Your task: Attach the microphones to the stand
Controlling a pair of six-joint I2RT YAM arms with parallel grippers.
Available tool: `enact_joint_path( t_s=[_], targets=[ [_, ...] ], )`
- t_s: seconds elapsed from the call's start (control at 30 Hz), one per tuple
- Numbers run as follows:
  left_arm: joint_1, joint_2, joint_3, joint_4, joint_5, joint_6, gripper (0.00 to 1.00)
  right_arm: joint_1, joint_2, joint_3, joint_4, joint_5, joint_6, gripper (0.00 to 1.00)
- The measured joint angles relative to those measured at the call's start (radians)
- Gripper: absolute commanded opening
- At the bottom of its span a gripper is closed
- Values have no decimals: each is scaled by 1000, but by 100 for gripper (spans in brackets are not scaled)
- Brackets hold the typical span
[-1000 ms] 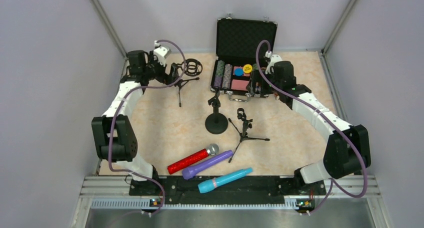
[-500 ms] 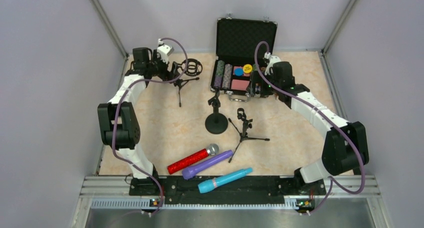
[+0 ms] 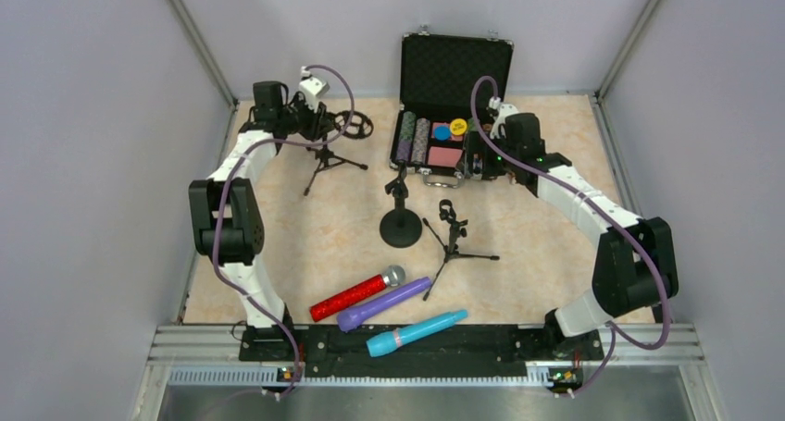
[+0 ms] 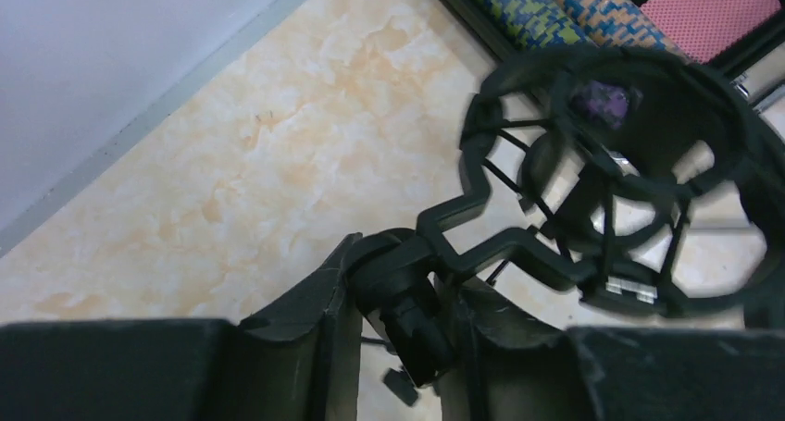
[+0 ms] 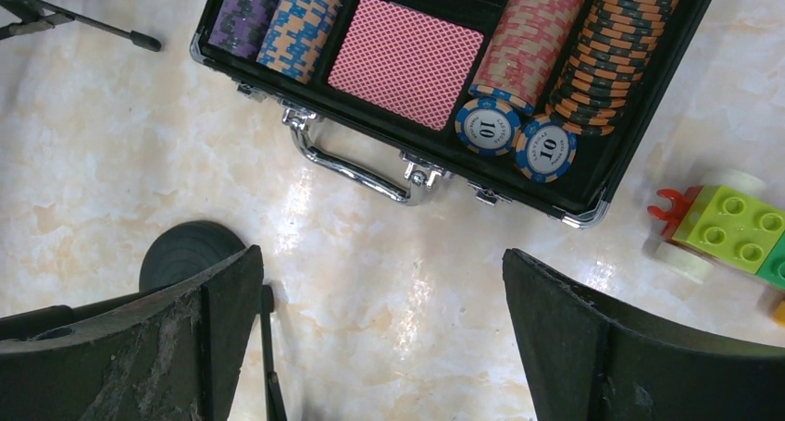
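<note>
From above, my left arm is stretched a long way out to the far left corner, with its elbow bent up high. My left gripper (image 3: 321, 123) holds the ring stand (image 3: 350, 125) by the neck, just under its big round ring. I think I hold it there because the neck is thin and easy to pinch, and the ring stays free for a microphone.

My right arm reaches out to the far right. My right gripper (image 3: 476, 157) hangs by the near edge of the open chip case (image 3: 454, 43).

The red microphone (image 3: 356, 293), the purple microphone (image 3: 384, 303) and the turquoise microphone (image 3: 417, 332) lie side by side at the near edge of the table (image 3: 287, 227). They are well apart from both grippers, and none is on a stand yet. The round stand (image 3: 401, 225) and the small tripod stand (image 3: 453, 236) wait between them and the case.

From my left wrist, my two fingers (image 4: 310, 324) are pressed tight on both sides of the black neck. The ring pokes out ahead. I cannot tell if the legs touch the table.

From my right wrist, my fingers (image 5: 213, 301) are wide apart with nothing between them. The case handle (image 5: 347, 167) is below, and some toy blocks (image 5: 731, 227) sit to the right.
</note>
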Motion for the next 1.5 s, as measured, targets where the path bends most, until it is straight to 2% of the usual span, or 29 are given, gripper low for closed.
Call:
enact_joint_path(
  t_s=[0.13, 0.27, 0.4, 0.57, 0.7, 0.93, 1.23, 1.5],
  targets=[
    [0, 4, 11, -20, 33, 1, 6, -3, 2, 1, -1, -9, 0, 98],
    [0, 5, 11, -24, 42, -1, 0, -3, 3, 1, -2, -18, 1, 98],
    [-3, -18, -26, 5, 33, -18, 0, -3, 3, 1, -2, -29, 1, 98],
    [-18, -120, -187, 120, -8, -100, 0, -3, 3, 1, -2, -43, 8, 98],
    [-69, -228, -343, 230, -89, -177, 0, -3, 3, 1, -1, -55, 11, 98],
    [-207, -373, -513, 303, -270, -272, 0, -3, 3, 1, 1, -74, 17, 98],
    [-286, -566, -783, 509, -557, -392, 0, -3, 3, 1, 4, -97, 27, 98],
    [-328, -605, -868, 623, -690, -464, 0, -3, 3, 0, 14, -110, 35, 98]
  ],
)
